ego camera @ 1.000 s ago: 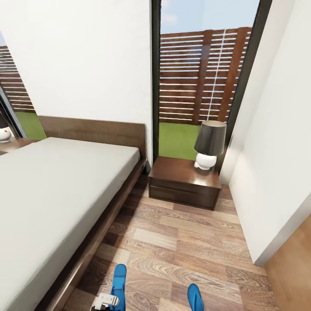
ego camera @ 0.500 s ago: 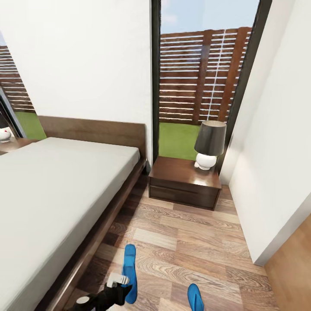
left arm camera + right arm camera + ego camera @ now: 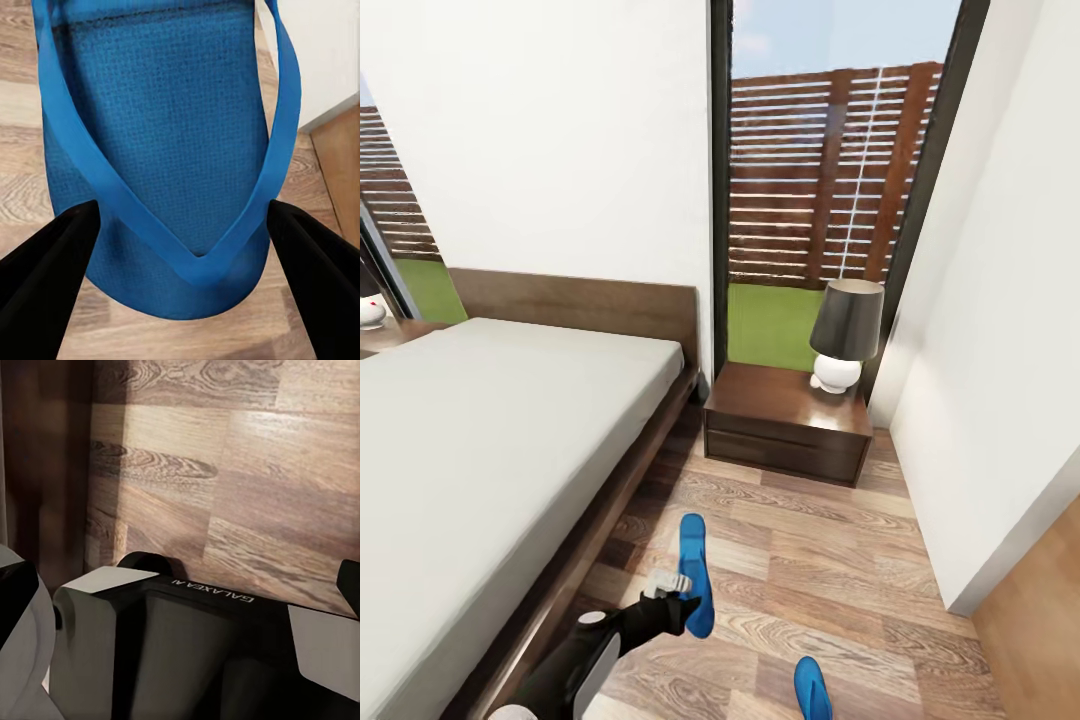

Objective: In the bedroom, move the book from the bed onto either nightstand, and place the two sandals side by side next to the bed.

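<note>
- On the left of the head view lay the large low bed point(image 3: 490, 440) with its pale grey-white mattress and dark brown wooden frame; no book could be seen on the part of the mattress in view.
- Just beside the bed frame, the left gripper point(image 3: 682, 600) carried one bright blue flat flip-flop sandal point(image 3: 694, 572) above the wood-plank floor point(image 3: 810, 560). In the left wrist view its jaws stood either side of that sandal point(image 3: 169, 150), the black fingertips point(image 3: 45, 285) against the sole's edges near the point of the thong straps, so they looked closed on it.
- The held sandal's long axis ran away from the robot, roughly parallel to the bed's side, its far end towards the headboard.
- Further right and nearer the robot, the second blue flip-flop sandal point(image 3: 812, 690) lay flat on the floor, well apart from the held one and cut off by the picture's lower edge.
- Judging from this, the coming move turned on that gap: the carried sandal would need setting down alongside its mate, long axes parallel, and the left arm was the one already placed for it.
- Beyond, the glossy dark-brown wooden nightstand point(image 3: 785, 425) stood by the window, bearing a dark-shaded lamp with a white base point(image 3: 844, 335).
- The right wrist view showed floor planks and robot housing; whether the right jaws were open or closed could not be told.
</note>
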`<state>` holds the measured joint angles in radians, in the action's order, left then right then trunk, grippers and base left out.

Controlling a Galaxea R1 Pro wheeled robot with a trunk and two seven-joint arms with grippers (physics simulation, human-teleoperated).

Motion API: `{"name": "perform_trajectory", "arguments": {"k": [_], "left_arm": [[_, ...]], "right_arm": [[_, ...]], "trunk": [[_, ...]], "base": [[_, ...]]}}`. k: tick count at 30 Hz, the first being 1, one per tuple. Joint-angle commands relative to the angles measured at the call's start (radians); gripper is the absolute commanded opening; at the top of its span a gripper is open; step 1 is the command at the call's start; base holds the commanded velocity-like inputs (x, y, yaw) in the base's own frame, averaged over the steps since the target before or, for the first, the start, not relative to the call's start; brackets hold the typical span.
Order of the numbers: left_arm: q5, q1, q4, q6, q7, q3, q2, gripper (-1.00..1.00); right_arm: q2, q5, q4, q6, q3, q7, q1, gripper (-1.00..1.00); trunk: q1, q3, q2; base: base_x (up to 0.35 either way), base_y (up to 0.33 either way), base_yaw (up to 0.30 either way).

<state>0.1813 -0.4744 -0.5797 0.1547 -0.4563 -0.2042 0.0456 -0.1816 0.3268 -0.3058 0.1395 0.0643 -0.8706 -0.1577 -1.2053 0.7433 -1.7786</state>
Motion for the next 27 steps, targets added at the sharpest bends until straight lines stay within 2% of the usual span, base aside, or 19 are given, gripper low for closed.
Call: {"name": "perform_trajectory", "arguments": {"k": [1,3,5,6,8,10,14,23,27], "left_arm": [[0.013,-0.001,0.011,0.010,-0.003,0.005,-0.001,-1.00],[0.021,-0.001,0.044,0.010,-0.007,0.027,-0.001,-1.00],[0.051,-0.001,0.090,0.007,-0.020,0.075,-0.002,-1.00],[0.061,-0.001,0.098,0.007,-0.026,0.087,-0.002,-1.00],[0.104,-0.001,0.117,0.006,-0.062,0.129,-0.005,-1.00],[0.134,-0.001,0.126,0.006,-0.107,0.150,-0.011,-1.00],[0.159,-0.001,0.131,0.010,-0.157,0.163,-0.024,-1.00],[0.203,-0.001,0.132,0.013,-0.173,0.205,-0.027,-1.00],[0.206,-0.001,0.132,0.011,-0.172,0.208,-0.027,-1.00]], "right_arm": [[-0.001,0.010,-0.001,0.008,0.006,-0.001,0.000,1.00],[-0.001,0.010,-0.001,0.008,0.006,-0.001,0.000,1.00],[-0.001,0.010,-0.001,0.008,0.006,-0.001,0.000,1.00],[-0.001,0.011,-0.001,0.008,0.006,-0.001,0.000,1.00],[-0.001,0.011,-0.001,0.008,0.006,-0.001,0.000,1.00],[-0.001,0.011,-0.001,0.008,0.006,-0.001,0.000,1.00],[-0.001,0.011,-0.001,0.008,0.006,-0.002,0.000,1.00],[-0.002,0.011,-0.002,0.008,0.006,-0.004,0.000,1.00],[-0.026,0.011,-0.004,0.008,0.005,-0.009,0.000,1.00]], "trunk": [[0.000,0.001,0.000],[0.000,0.001,0.000],[0.000,0.001,0.000],[0.000,0.001,0.000],[0.000,0.001,0.000],[0.000,0.001,0.000],[0.000,0.001,0.000],[0.000,0.001,0.000],[0.000,0.001,0.000]], "base": [[0.000,0.000,0.000],[0.000,0.000,0.000],[0.000,0.000,0.000],[0.000,0.000,0.000],[0.000,0.000,0.000],[0.000,0.000,0.000],[0.000,0.000,0.000],[0.000,0.000,0.000],[0.000,0.000,0.000]]}}
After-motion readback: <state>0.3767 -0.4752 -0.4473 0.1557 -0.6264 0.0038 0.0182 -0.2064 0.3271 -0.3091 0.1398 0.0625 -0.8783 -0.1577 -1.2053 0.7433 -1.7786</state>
